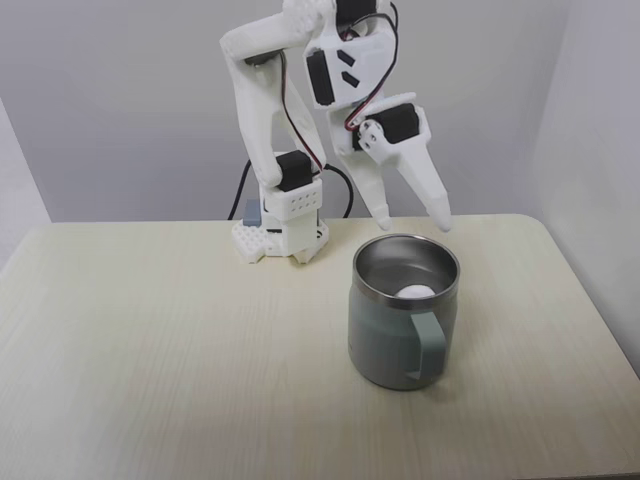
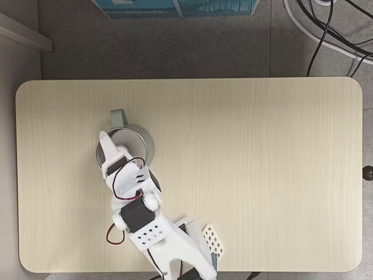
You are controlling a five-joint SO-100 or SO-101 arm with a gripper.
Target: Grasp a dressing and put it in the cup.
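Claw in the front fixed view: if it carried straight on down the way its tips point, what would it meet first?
Probably the cup: the open claw hangs just above its far rim, tips down. It might enter the mouth toward the dressing inside; depth is unclear.

In a fixed view from the front, the cup [image 1: 404, 312] stands on the table [image 1: 180, 350], right of centre, with its handle toward the camera. The dressing [image 1: 415, 291] lies inside the cup. The gripper [image 1: 411, 218] hangs just above the cup's far rim, fingertips apart and pointing down. The arm's base [image 1: 283, 232] sits on the table behind and to the left of the cup. In a fixed view from above, the gripper [image 2: 105, 142] overlaps the cup [image 2: 137, 140], which stands left of the table's [image 2: 250, 175] centre.
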